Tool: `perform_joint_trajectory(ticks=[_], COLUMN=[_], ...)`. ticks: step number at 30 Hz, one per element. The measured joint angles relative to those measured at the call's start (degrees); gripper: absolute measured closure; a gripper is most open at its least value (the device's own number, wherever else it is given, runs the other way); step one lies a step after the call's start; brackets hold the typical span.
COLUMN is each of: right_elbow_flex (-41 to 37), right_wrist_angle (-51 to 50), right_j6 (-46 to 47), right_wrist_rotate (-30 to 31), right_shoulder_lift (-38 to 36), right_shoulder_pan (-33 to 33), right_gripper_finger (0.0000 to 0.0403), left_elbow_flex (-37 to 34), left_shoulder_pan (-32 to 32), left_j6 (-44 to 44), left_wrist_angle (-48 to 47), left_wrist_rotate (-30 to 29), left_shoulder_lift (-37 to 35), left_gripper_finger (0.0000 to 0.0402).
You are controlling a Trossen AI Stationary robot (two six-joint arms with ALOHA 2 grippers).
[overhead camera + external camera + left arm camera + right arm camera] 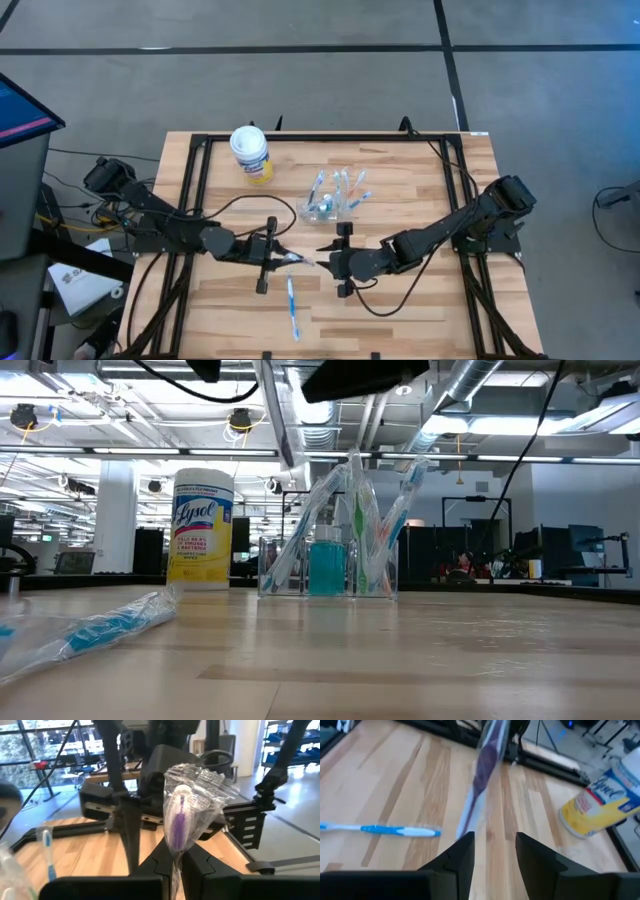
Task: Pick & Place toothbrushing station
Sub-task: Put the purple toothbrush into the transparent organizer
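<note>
Toothbrushes, slim and wrapped in clear film, partly fill the small clear plastic cup (325, 208) at mid-table. One purple-handled wrapped toothbrush (180, 817) is pinched upright in the left gripper (272, 256), facing the right gripper (340, 262), whose fingers stand spread. A blue wrapped toothbrush (292, 306) lies unplaced near the wooden table's (420, 310) front edge. Likely about midway; open board surrounds the cup, the white-and-yellow wipes tub (250, 153) well apart.
</note>
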Motion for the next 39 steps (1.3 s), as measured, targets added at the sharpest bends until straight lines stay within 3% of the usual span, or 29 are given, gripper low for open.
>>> perform_joint_trajectory(ticks=[19,25,32,39], right_elbow_flex=[0.00,0.00,0.00,0.00], right_wrist_angle=[-7.28,-7.96,-7.92,-7.98], right_j6=[5.17,5.63,5.59,6.00], right_wrist_rotate=[2.02,1.87,1.87,1.46], right_shoulder_lift=[-0.02,-0.07,-0.07,-0.07], right_shoulder_pan=[0.04,0.04,-0.36,-1.30], right_gripper_finger=[0.0280,0.0280,0.0280,0.0280], left_elbow_flex=[0.00,0.05,-0.08,-0.22], left_shoulder_pan=[14.18,19.07,23.57,26.64], left_j6=[-5.42,-9.14,-9.49,-9.90], left_wrist_angle=[-7.31,-17.14,-20.48,-20.76], left_wrist_rotate=[0.07,0.24,0.94,2.04], left_shoulder_lift=[-0.07,-6.12,-12.65,-8.96], left_gripper_finger=[0.0396,0.0396,0.0396,0.0396])
